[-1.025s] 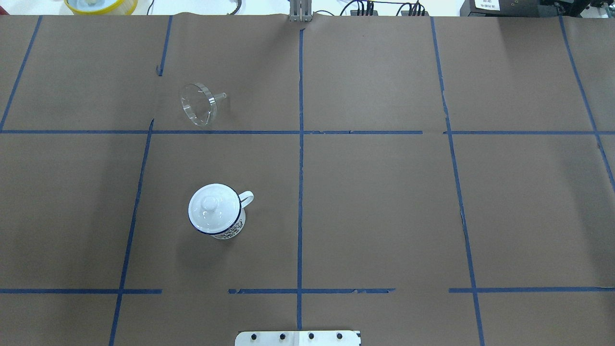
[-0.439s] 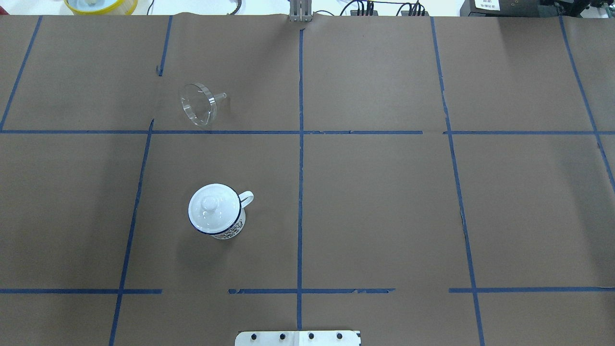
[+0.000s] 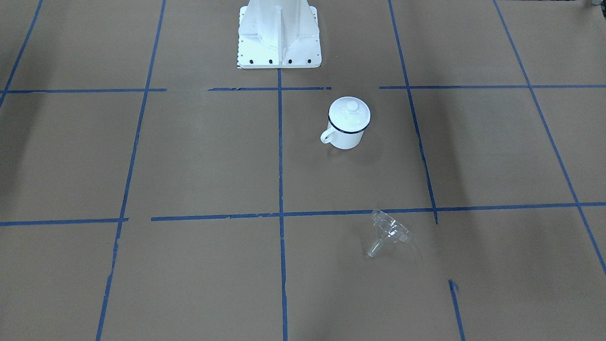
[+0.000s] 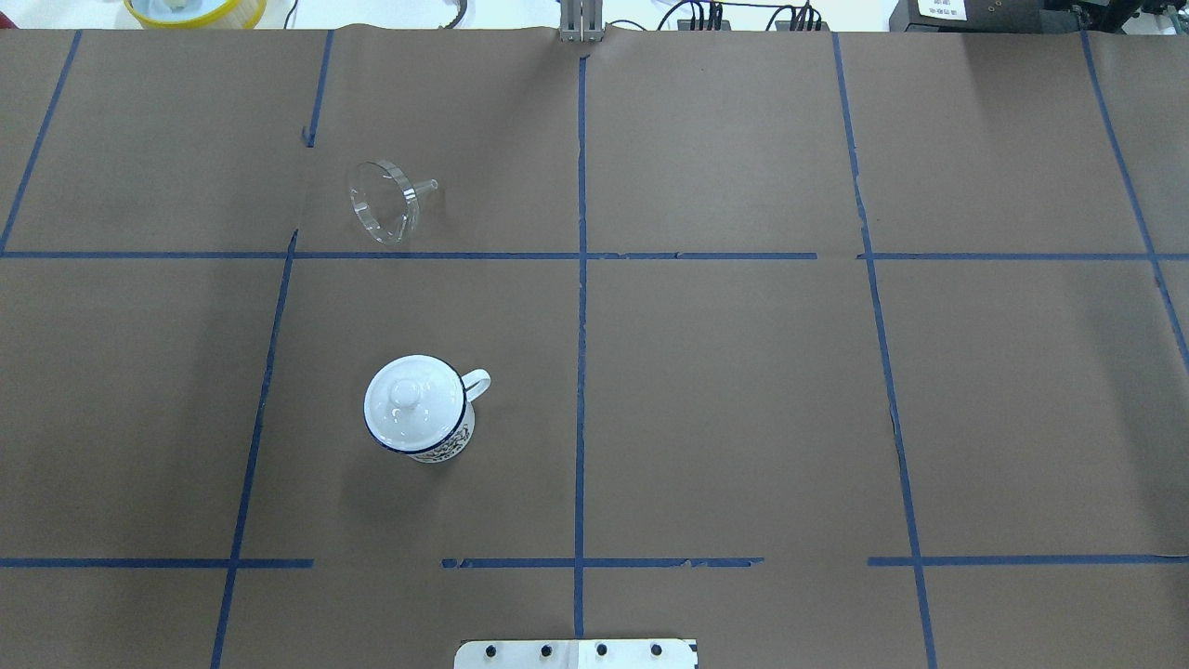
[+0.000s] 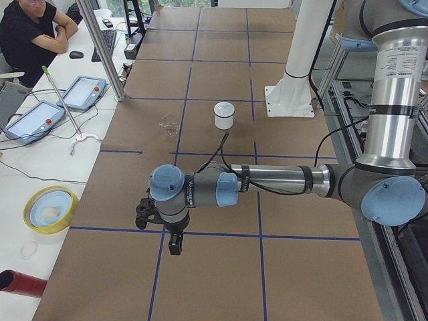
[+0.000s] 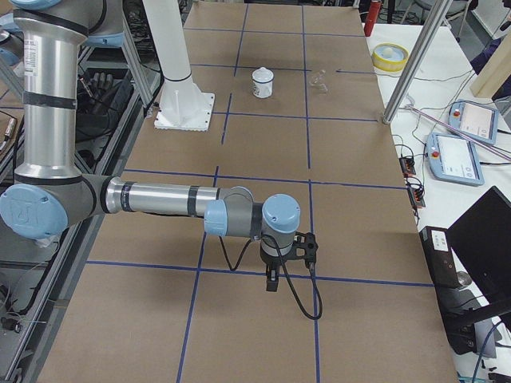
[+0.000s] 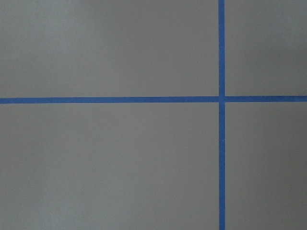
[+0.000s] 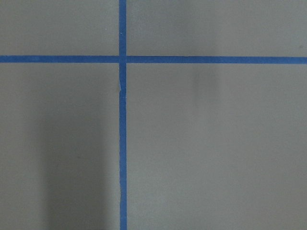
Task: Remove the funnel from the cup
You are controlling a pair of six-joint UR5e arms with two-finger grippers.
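The clear funnel (image 4: 383, 203) lies on its side on the brown table, spout to the right, apart from the cup; it also shows in the front view (image 3: 389, 232). The white cup (image 4: 446, 444) with a dark blue rim stands upright nearer the robot (image 3: 347, 139), with a white knobbed lid (image 4: 409, 400) on top. The left gripper (image 5: 172, 244) shows only in the exterior left view and the right gripper (image 6: 271, 281) only in the exterior right view. Both hang over bare table far from the cup, and I cannot tell whether they are open or shut.
The robot's white base (image 3: 279, 33) stands at the table's near edge. A yellow bowl (image 4: 195, 9) sits beyond the far edge. A side bench holds tablets (image 5: 33, 119) and an operator (image 5: 30, 33) sits there. Both wrist views show only brown paper and blue tape.
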